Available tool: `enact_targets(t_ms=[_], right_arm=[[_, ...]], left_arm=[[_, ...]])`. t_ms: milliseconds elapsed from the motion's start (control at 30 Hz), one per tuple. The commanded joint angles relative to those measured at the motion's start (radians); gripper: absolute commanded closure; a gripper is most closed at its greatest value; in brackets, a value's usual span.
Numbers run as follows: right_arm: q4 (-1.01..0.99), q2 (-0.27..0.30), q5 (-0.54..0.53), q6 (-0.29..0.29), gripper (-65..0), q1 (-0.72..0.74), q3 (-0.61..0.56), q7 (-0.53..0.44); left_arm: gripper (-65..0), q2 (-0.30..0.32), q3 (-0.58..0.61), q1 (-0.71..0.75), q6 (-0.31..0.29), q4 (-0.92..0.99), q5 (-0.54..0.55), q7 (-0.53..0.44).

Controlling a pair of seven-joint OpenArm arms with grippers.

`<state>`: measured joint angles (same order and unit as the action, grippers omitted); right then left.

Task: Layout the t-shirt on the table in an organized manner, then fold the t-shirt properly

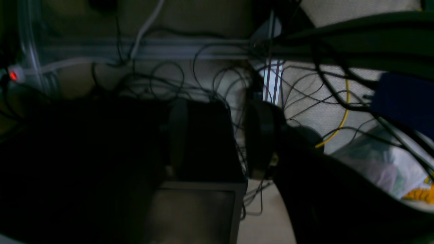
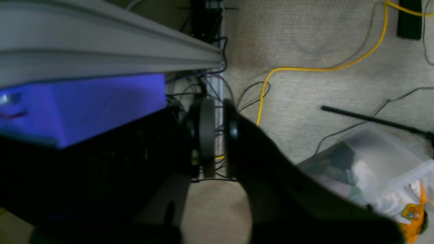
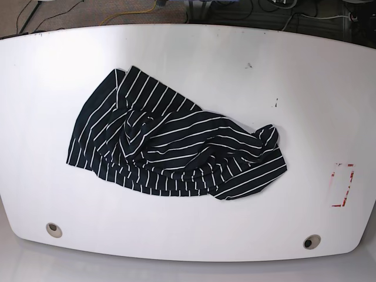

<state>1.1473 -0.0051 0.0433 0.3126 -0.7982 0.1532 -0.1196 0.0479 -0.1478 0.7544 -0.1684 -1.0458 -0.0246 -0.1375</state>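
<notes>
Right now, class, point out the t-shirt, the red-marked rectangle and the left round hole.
t-shirt (image 3: 176,150), base view, crumpled middle.
red-marked rectangle (image 3: 342,185), base view, its centre.
left round hole (image 3: 53,229), base view, its metal ring.

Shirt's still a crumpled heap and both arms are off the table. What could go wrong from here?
1. The t-shirt lies bunched with layers overlapping; a pinch mid-heap may catch several layers and drag it rather than spread it.
2. Both wrist views show only floor and cables, not the table, so the approach relies on the base view alone.
3. The twisted knot at its right end may hide a sleeve or hem.
</notes>
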Motion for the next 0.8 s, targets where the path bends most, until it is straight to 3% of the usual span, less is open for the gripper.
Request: enact_targets(t_ms=[0,767], right_arm=[[0.056,0.003,-0.013,0.001,-3.8,-0.059,0.003,-0.015],[0.471,0.003,-0.013,0.001,-3.6,-0.352,0.004,-0.015]], left_arm=[[-25.1,0.005,-0.003,0.069,-0.003,-0.061,0.001,-0.009],[-25.1,0.005,-0.013,0.357,-0.003,-0.429,0.002,-0.009]])
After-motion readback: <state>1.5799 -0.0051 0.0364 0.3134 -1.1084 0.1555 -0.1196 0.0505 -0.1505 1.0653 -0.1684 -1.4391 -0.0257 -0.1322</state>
